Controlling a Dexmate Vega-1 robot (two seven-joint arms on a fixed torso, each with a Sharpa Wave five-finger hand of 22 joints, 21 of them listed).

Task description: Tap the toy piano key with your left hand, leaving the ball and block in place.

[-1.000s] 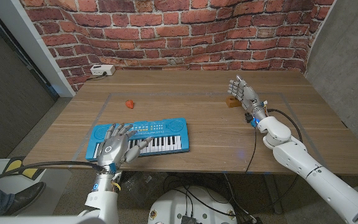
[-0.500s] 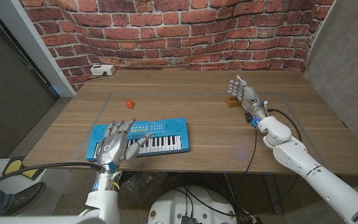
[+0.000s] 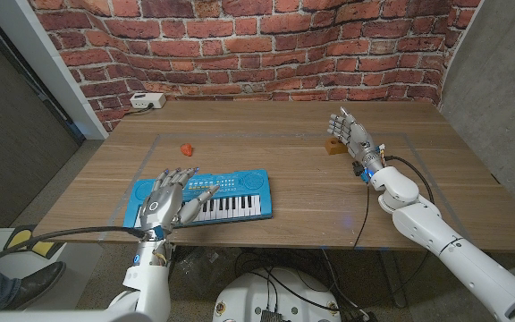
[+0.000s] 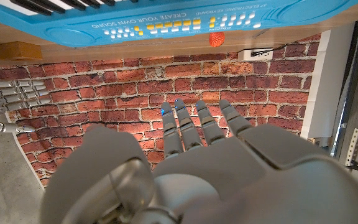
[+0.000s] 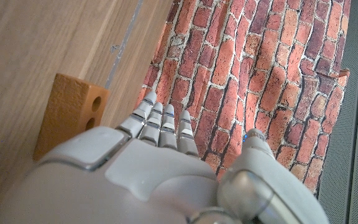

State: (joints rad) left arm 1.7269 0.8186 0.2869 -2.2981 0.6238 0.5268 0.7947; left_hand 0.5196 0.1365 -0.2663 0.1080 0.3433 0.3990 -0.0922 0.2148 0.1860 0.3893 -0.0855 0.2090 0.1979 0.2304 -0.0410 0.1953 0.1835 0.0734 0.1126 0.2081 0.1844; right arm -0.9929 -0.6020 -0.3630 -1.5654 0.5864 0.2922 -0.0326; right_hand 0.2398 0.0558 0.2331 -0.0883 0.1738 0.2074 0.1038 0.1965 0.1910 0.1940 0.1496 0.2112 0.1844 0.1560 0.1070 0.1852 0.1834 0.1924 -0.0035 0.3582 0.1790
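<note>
1. The piano [image 3: 202, 197] lies near the bench's front edge, toward its left corner, with its long axis along that edge and its keys on the front side.
2. The left hand [image 3: 170, 205] hovers over the piano's left half, fingers spread and holding nothing; its fingertips point toward the bench's back edge.
3. The keys sit just below and to the right of this hand, so the tap probably calls for a short drop.
4. The right hand [image 3: 350, 134], fingers apart and empty, stands beside the block [image 3: 332, 147] near the bench's right edge.
5. The ball [image 3: 187, 149] rests behind the piano, well apart from both hands.
</note>
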